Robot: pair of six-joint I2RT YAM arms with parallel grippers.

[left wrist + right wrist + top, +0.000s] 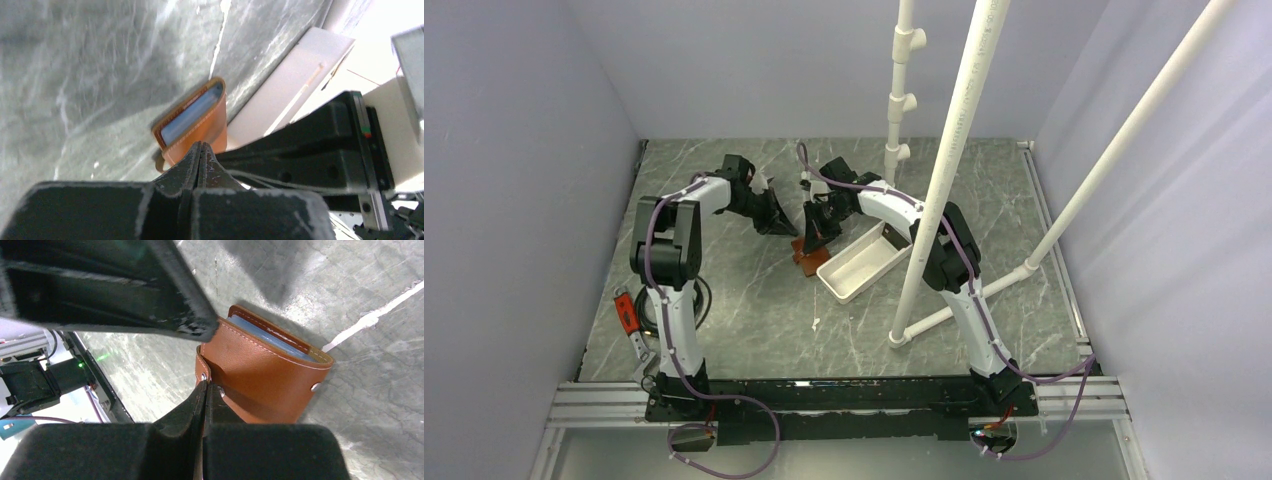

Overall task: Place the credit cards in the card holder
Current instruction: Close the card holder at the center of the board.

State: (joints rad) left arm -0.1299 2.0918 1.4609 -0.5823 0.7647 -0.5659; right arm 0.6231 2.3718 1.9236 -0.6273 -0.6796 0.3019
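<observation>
card holder [265, 380] — blue card [265, 336] inside — pinched at strap by right gripper [204, 386]; left gripper [199, 148] closed, empty.

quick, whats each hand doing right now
left hand: closed, holding nothing
right hand: closed on the card holder, at its strap

From above I get most of the card holder [807, 256]; the right gripper [821, 230] covers the rest. Credit cards [265, 336]: just one blue edge shows in the pocket, count unreadable. Holder's lower edge sits hidden behind my right jaws. Left wrist view: counter [100, 75] smeared, white tray [285, 90] partly blocked by that gripper and cut by the frame.
</observation>
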